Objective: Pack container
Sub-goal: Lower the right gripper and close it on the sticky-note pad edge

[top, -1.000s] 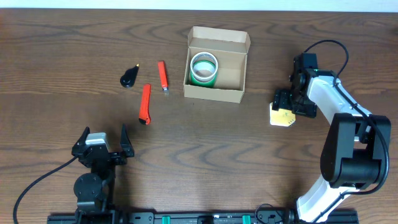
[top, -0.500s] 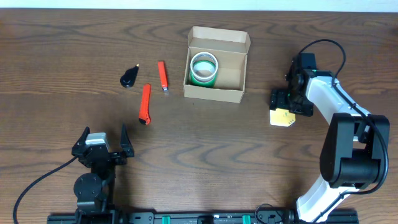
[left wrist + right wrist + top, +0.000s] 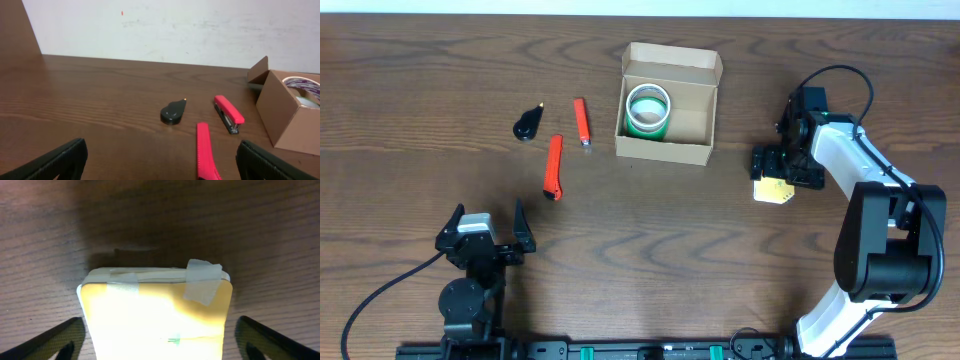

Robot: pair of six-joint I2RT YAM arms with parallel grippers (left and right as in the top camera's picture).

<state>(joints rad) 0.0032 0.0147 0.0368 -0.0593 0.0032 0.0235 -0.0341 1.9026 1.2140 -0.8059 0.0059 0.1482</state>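
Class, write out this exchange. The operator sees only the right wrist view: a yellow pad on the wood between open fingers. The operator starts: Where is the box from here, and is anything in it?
Observer: The container stands left of the yellow pad, apart from it, with its lid open and one tape roll inside.
Operator: What else is on the table?
Observer: Left of the container lie a red stapler, a long red tool and a small black item.
Operator: And the other arm?
Observer: The left gripper sits open near the table's front edge, holding nothing.
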